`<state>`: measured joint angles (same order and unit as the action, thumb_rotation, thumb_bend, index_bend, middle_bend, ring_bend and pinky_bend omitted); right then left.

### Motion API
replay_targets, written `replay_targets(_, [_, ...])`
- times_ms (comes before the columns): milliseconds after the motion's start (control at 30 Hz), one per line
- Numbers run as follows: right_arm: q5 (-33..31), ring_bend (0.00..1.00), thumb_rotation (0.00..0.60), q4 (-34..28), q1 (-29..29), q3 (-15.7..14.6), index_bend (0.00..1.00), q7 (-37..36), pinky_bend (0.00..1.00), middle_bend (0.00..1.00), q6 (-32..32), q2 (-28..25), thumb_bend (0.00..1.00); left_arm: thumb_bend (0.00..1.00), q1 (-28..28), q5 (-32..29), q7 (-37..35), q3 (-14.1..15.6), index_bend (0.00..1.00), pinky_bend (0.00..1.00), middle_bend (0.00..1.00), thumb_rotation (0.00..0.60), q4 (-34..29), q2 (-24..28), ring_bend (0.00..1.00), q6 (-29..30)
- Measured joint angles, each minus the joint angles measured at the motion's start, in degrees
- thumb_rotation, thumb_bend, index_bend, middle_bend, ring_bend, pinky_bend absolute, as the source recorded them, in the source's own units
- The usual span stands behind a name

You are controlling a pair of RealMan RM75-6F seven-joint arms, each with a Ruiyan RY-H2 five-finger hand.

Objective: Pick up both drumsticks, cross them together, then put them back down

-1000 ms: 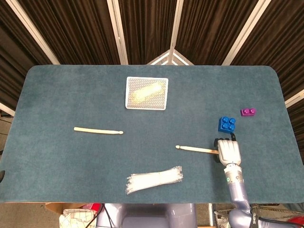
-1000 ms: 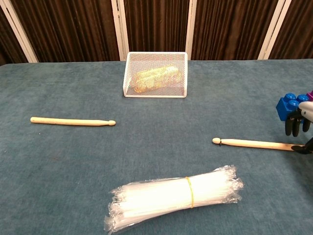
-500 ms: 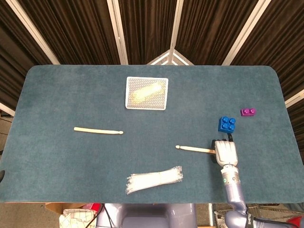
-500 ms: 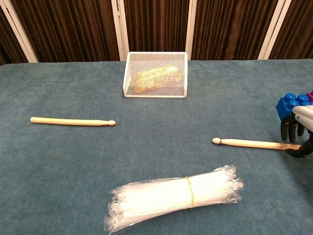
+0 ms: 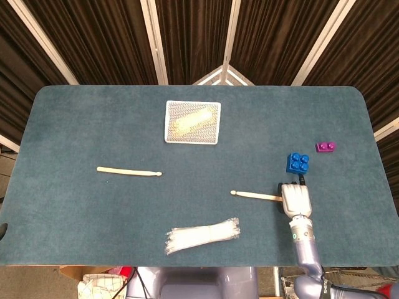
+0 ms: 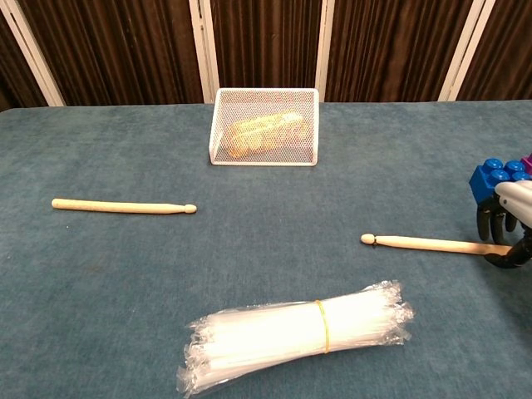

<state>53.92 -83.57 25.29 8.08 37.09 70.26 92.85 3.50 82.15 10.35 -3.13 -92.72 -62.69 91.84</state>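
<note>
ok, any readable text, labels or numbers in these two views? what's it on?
No text can be read in either view.
Right arm: a small dark marking near the bottom edge of the head view, too small and blurred to read.
Drumsticks, wire basket, blue brick: no print visible.

A white wire basket (image 6: 264, 126) sits toward the back of the blue counter (image 5: 81, 124) with something yellowish inside. Near the front edge lies a bundle of clear straws (image 6: 295, 334) bound by a yellow band. A blue brick (image 5: 298, 163) and a smaller purple brick (image 5: 325, 147) sit apart on the right.
</note>
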Motion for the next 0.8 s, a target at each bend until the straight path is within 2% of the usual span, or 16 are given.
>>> replay_targets(800, [0.99,0.43,0.600,1.09,0.44,-0.73,0.58,2.41,0.10,0.56,0.28,1.58,0.34,0.40,-0.10,-0.39,0.18,0.04,0.07,0.02,0.00,0.600,0.06,-0.03,0.00,-0.22])
